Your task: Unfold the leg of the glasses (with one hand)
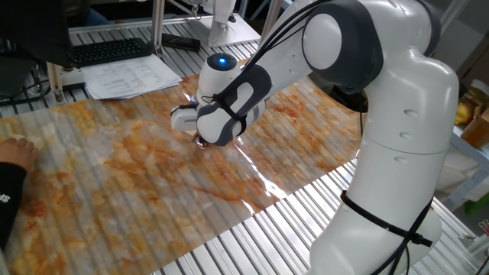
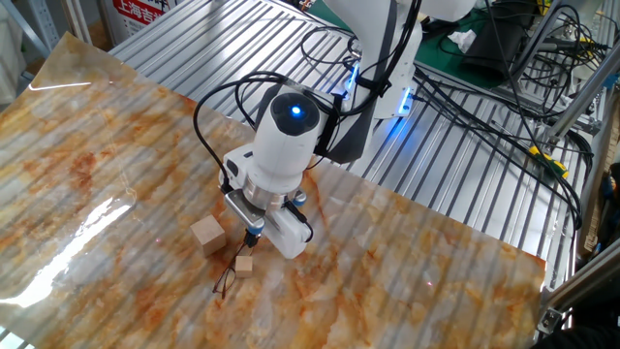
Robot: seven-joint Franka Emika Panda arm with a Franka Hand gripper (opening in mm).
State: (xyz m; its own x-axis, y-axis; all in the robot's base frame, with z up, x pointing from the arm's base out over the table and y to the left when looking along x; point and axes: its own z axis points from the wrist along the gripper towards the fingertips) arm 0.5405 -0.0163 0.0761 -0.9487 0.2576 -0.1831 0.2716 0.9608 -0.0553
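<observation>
In the other fixed view the glasses (image 2: 224,280) lie on the marbled sheet, a thin dark wire frame just left of a small tan cube (image 2: 243,264). The leg (image 2: 236,260) runs as a thin dark line from the frame up to my fingertips. My gripper (image 2: 254,235) points down right above it, its fingers still wide open around the end of the leg. In the one fixed view the gripper (image 1: 201,142) touches down behind the white hand, and the glasses are hidden there.
A larger tan wooden cube (image 2: 206,234) sits left of the gripper. A person's hand (image 1: 14,155) rests at the sheet's left edge. A keyboard (image 1: 107,50) and papers (image 1: 131,75) lie behind the sheet. Bare metal slats (image 2: 455,184) surround it.
</observation>
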